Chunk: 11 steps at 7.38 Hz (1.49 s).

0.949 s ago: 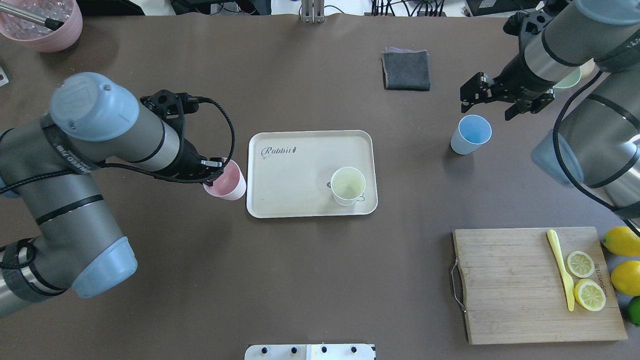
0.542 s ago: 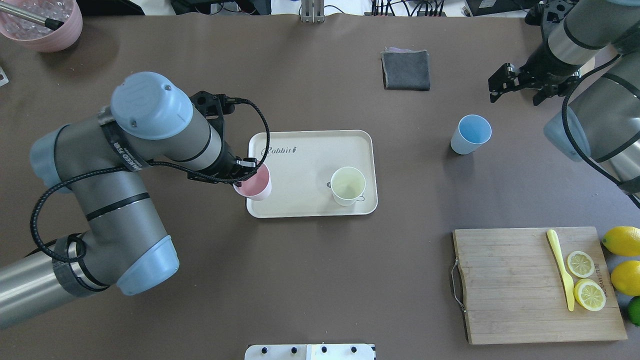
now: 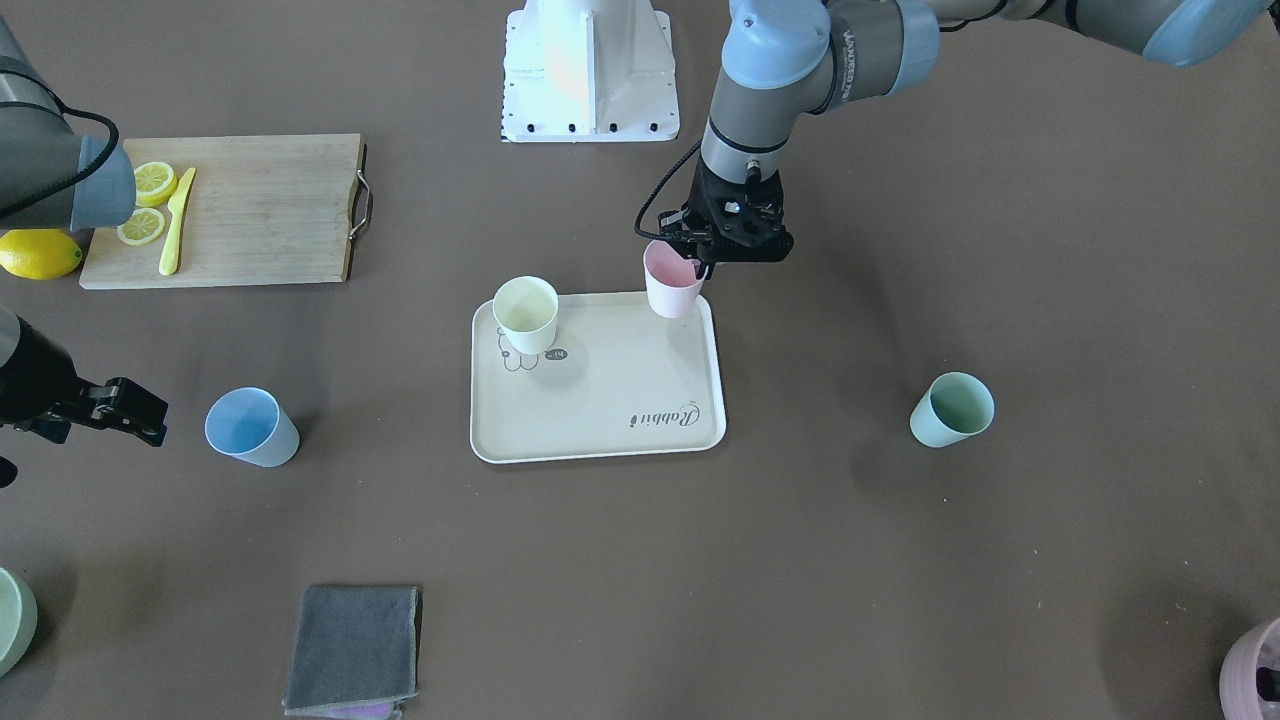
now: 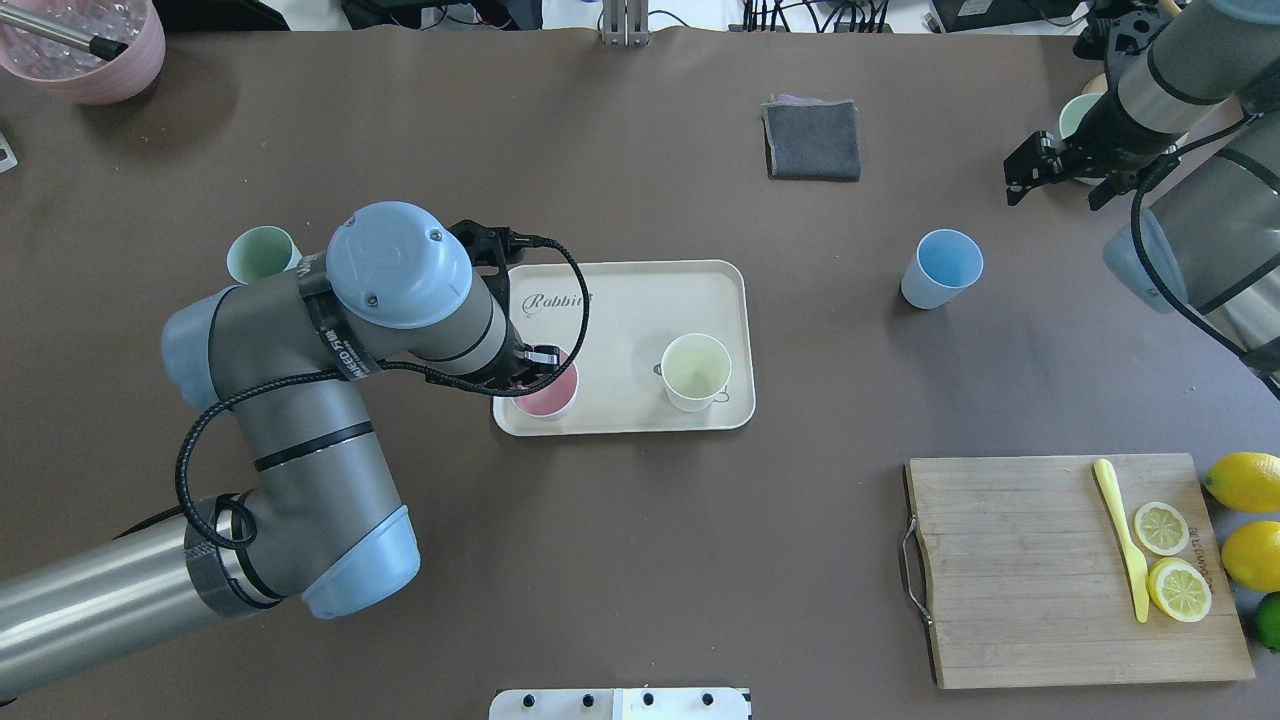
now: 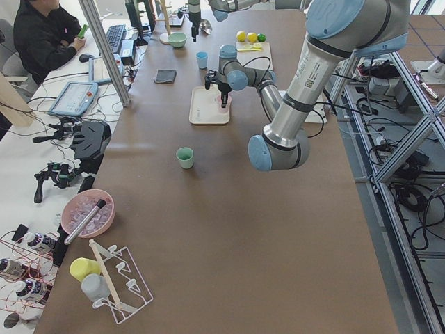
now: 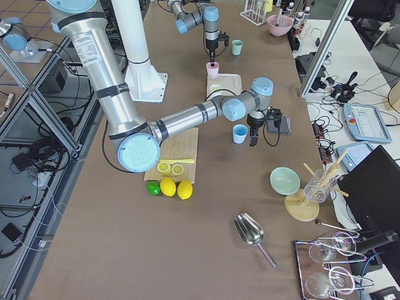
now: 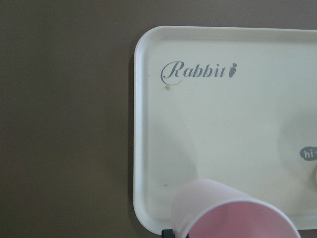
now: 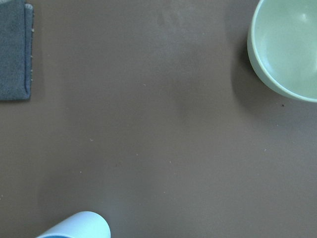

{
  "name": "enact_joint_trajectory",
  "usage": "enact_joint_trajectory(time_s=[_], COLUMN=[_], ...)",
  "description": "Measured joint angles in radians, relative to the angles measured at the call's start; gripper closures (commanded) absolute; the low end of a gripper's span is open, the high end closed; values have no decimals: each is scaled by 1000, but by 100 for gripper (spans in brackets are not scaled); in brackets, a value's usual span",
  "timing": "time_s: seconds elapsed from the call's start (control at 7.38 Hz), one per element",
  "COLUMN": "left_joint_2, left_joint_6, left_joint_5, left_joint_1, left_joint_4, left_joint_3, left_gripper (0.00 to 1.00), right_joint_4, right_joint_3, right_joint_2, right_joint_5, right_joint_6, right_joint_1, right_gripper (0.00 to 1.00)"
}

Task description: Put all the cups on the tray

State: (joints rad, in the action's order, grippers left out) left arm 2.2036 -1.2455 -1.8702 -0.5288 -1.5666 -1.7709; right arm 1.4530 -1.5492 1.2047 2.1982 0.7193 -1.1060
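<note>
While the left gripper point(image 3: 698, 262) pinches the pink cup point(image 4: 548, 390) by its rim, the cup hangs over the tray point(image 4: 620, 325) at a corner, close to the raised edge. I'd carry it slightly inward, lower it flat, then release, clear of the yellow cup point(image 4: 696, 371).

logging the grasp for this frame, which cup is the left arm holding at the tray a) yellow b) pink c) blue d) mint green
b: the pink cup is in the jaws of the left gripper at the tray corner; the yellow cup stands free on the tray, and the blue cup and mint green cup stand on the table.
</note>
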Motion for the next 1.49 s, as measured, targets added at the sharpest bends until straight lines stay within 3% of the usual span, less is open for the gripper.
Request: enact_joint_trajectory(time_s=[0.54, 0.68, 0.81, 1.49], left_joint_2=[7, 7, 5, 5], left_joint_6=[4, 4, 5, 11], left_joint_5=[5, 5, 5, 5], left_joint_1=[-15, -16, -17, -21], left_joint_4=[-93, -99, -102, -102], left_joint_3=[86, 91, 93, 84], left_gripper=[100, 25, 2, 2], right_joint_4=[-5, -4, -4, -39], right_joint_3=[-26, -49, -66, -53], right_joint_2=[18, 33, 45, 21], right_joint_5=[2, 3, 3, -55], right_joint_6=[12, 16, 21, 123], right_joint_1=[2, 5, 13, 109], right_gripper=[0, 0, 0, 0])
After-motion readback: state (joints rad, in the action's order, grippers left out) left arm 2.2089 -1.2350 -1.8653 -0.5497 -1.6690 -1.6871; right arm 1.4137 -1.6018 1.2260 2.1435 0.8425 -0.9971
